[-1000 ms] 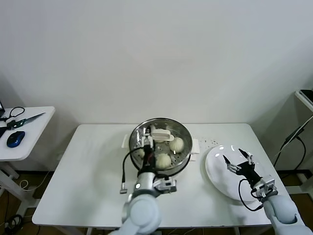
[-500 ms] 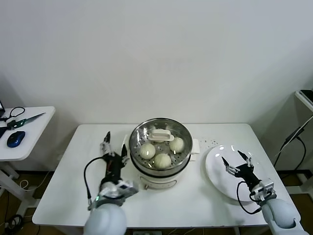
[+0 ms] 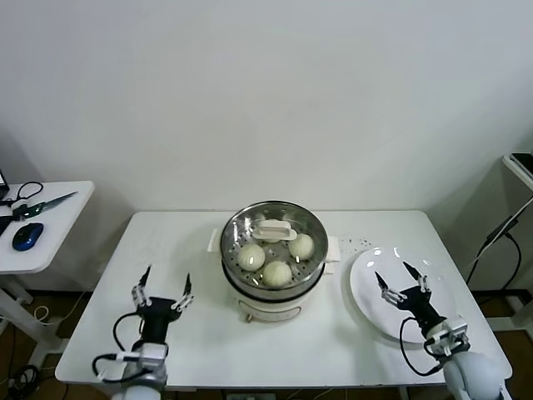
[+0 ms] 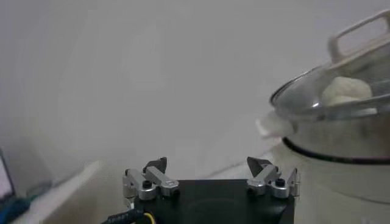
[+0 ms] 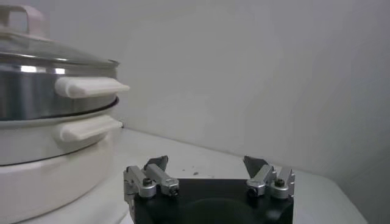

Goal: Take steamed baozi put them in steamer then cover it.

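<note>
Round steel steamer, glass cover, smooth baozi

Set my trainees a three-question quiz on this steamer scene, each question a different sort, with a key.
1. True or false: the cover sits on the steamer.
2. How many baozi show through the glass?
3. Which describes the left gripper? A) shut on a bun B) open over bare table, left of the steamer C) holding the cover's handle

Key: 1 true. 2 three visible. 3 B; the right gripper is open too, over the white plate.
</note>
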### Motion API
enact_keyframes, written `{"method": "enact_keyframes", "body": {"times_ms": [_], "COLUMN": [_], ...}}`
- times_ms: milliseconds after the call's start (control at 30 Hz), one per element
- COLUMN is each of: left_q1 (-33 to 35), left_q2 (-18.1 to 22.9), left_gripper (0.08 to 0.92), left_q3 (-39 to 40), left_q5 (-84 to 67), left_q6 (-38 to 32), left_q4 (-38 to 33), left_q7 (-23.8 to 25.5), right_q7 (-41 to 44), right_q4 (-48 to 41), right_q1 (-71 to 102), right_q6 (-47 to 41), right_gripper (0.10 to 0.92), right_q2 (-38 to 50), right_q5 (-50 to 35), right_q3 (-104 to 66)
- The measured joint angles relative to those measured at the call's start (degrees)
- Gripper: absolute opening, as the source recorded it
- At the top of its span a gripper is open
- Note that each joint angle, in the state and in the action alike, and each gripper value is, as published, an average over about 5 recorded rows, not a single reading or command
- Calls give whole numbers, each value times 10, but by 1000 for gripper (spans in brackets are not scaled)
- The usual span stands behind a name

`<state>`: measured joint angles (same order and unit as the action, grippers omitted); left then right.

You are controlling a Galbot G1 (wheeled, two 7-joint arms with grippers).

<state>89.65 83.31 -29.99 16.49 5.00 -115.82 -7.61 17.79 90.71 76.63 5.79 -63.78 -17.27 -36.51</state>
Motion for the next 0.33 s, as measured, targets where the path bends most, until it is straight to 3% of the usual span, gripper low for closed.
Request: {"method": "enact_keyframes", "body": {"times_ms": [333], "left_q1": [18], "left_q2": [12], "left_gripper": [823], "left_q3": [-44], "left_q5": [-86], "left_q6": [-53], "left_q4": [22], "left_q7": [-5], "right_q7": [-5], "right_q4": [20], "right_q1": [27], "right_q6": [2], "right_gripper": [823], "right_q2": [-9], "right_q5": [-8], "right_q3": [-12]}}
